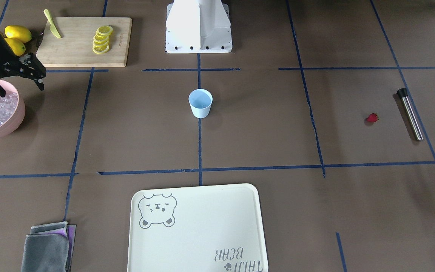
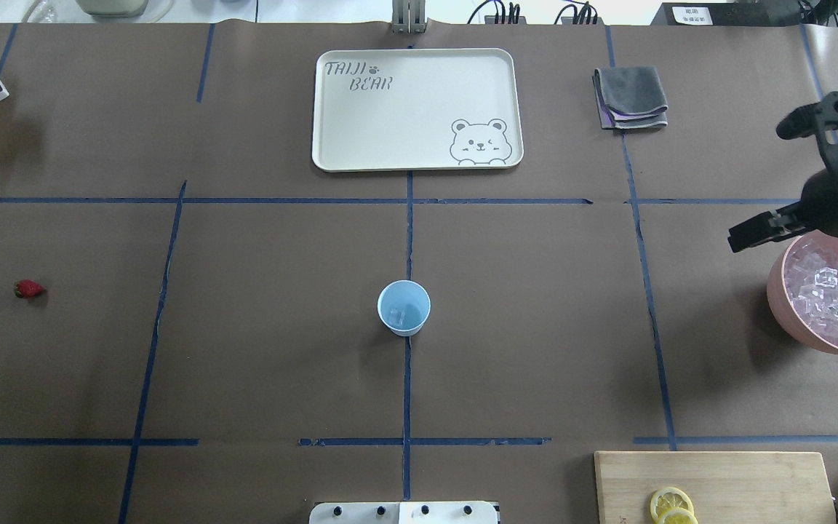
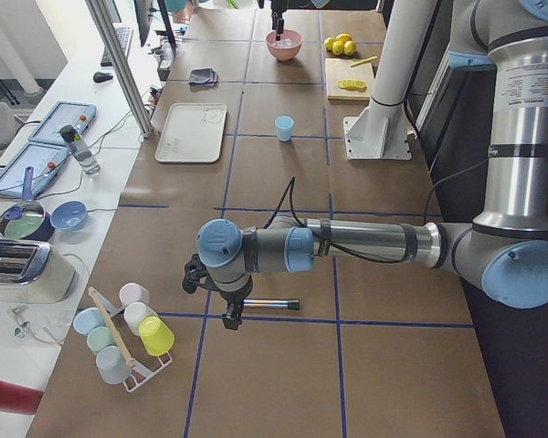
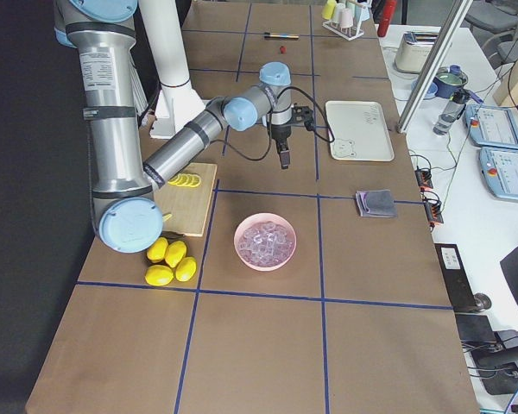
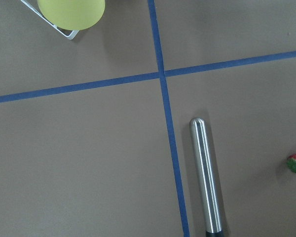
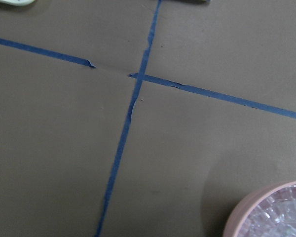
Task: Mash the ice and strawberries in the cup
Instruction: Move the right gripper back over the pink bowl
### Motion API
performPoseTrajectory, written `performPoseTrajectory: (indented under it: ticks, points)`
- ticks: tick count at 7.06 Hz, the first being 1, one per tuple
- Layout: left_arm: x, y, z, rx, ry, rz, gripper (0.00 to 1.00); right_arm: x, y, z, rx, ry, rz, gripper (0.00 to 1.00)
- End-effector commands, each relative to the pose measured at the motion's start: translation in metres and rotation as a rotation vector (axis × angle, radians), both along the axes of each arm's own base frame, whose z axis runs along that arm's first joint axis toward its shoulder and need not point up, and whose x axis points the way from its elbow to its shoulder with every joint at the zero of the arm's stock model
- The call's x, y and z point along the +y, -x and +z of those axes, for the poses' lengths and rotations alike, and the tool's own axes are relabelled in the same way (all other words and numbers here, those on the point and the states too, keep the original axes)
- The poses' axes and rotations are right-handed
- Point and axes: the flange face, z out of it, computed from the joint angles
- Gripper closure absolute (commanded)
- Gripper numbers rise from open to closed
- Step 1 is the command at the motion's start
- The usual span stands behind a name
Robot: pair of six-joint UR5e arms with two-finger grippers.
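The light-blue cup (image 2: 404, 308) stands upright at the middle of the bench (image 1: 145, 132), on the blue tape line. The overhead view shows one ice cube (image 2: 397, 315) at its bottom. The rest of the ice (image 2: 830, 291) fills the pink bowl (image 2: 779, 291) at the robot's right edge of the bench, well apart from the cup.

The right end effector (image 2: 761, 188) hangs above the bowl's far rim with its fingers spread wide and nothing between them.

The strawberry (image 1: 372, 118) lies on the bare bench far to the robot's left, near a steel muddler (image 1: 411, 114) with a black end, but not touching it.

The left end effector (image 3: 228, 306) hovers over that muddler. It shows only in the side view, and its fingers are spread wide.
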Motion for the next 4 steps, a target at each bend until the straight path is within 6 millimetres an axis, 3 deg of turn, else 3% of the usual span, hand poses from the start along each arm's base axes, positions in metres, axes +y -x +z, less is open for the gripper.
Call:
performPoseTrajectory:
  ticks: [1, 3, 4]
  points:
    - [0.0, 0.0, -0.001, 0.0, -0.002, 0.0, 0.0, 0.03, -0.037, 0.092, -0.055, -0.048, -0.057, 0.01]
    - [0.0, 0.0, -0.001, 0.0, -0.002, 0.0, 0.0, 0.026, -0.055, 0.149, 0.0, -0.052, -0.106, 0.01]
    - [0.0, 0.0, -0.002, 0.0, -0.003, 0.0, 0.0, 0.025, -0.054, 0.153, 0.007, -0.041, -0.109, 0.04]
